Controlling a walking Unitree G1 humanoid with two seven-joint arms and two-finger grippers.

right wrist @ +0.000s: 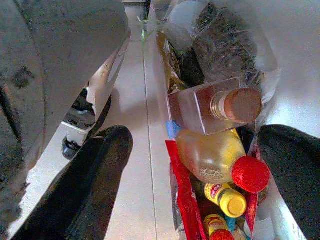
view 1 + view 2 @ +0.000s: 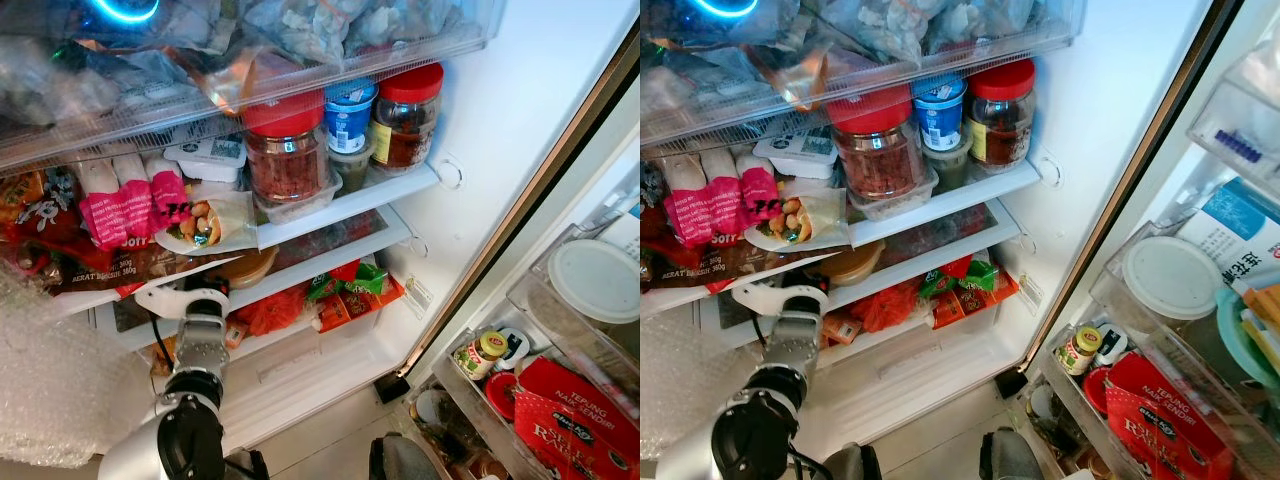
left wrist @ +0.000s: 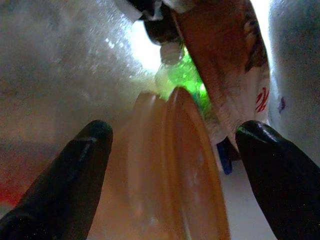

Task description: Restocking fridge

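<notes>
Left arm reaching into the fridge's middle shelf

The left gripper (image 3: 170,150) is pushed in under the shelf of wrapped food, fingers (image 3: 75,170) spread wide on either side of a brown lidded tub (image 3: 170,165), which lies between them, seemingly already let go. The tub (image 2: 245,265) sits on the left of the middle shelf (image 2: 330,255), below the red-lidded jars (image 2: 290,150), probably because that is where room remains. The right gripper (image 1: 195,165) hangs open over the door rack's bottles (image 1: 220,107), idle.

Pale tiled floor (image 1: 145,100) below.
</notes>
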